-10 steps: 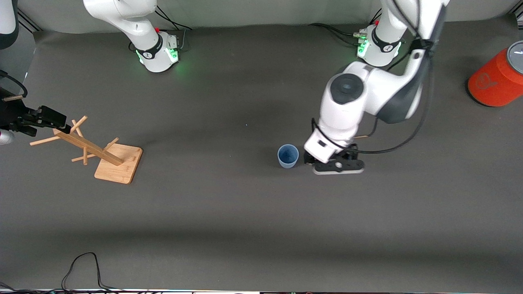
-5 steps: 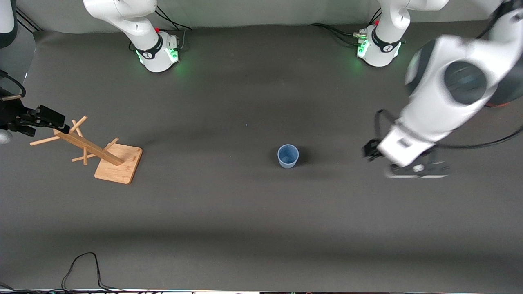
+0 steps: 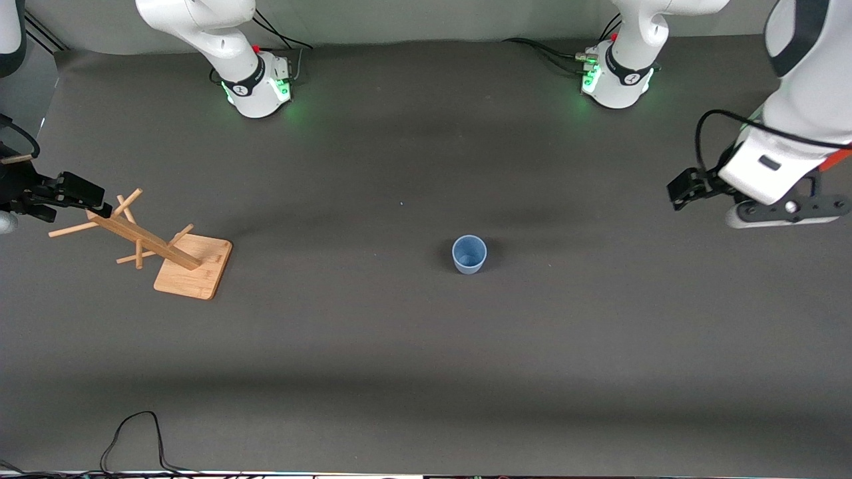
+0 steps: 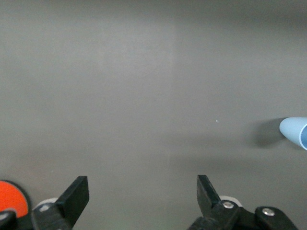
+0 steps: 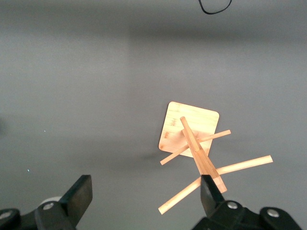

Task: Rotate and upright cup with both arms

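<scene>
The pale-blue cup stands upright on the dark table mat, mouth up, with nothing touching it. It shows at the edge of the left wrist view. My left gripper hangs open and empty in the air over the left arm's end of the table, well away from the cup; its jaws stand wide apart over bare mat. My right gripper is open and empty, raised over the right arm's end of the table beside the top of a wooden rack; a peg of the rack reaches into the view between its fingers.
A wooden peg rack on a square bamboo base stands at the right arm's end, also in the right wrist view. An orange can is mostly hidden under the left arm; its edge shows in the left wrist view. A black cable lies near the front edge.
My left gripper has drawn away from beside the cup toward the left arm's end of the table, covering the orange can. The cup stays upright in place. The right arm has not moved.
</scene>
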Robot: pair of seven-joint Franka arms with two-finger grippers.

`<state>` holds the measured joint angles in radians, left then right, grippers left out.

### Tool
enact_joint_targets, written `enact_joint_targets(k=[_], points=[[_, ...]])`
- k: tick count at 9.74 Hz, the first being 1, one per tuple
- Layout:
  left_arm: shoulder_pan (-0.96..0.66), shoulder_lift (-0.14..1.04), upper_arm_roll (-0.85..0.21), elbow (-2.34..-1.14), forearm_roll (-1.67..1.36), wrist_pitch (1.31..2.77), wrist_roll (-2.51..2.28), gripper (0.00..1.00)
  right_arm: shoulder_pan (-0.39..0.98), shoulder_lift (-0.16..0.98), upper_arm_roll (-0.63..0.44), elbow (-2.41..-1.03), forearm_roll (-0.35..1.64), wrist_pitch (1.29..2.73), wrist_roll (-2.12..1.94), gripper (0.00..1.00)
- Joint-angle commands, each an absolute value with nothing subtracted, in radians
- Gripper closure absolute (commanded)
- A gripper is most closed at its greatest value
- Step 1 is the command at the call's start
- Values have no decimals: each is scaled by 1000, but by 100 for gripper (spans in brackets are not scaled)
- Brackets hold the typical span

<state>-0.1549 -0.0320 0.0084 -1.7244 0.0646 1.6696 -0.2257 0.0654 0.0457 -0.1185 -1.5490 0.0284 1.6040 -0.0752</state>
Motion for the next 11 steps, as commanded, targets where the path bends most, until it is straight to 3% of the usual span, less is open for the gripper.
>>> enact_joint_targets(k=[1, 5, 7, 11], points=[[-22, -100, -55, -1809, 54, 1694, -195, 0, 66, 54, -120, -1528, 20, 1591, -84, 0], [-21, -87, -15, -1717, 26, 1611, -115, 0, 66, 54, -120, -1529, 20, 1591, -84, 0], [-133, -81, 78, -1706, 26, 1597, -150, 0, 64, 55, -120, -1528, 20, 1591, -84, 0], [-143, -43, 83, -1641, 38, 1560, -153, 0, 64, 55, -120, -1528, 20, 1591, -84, 0]])
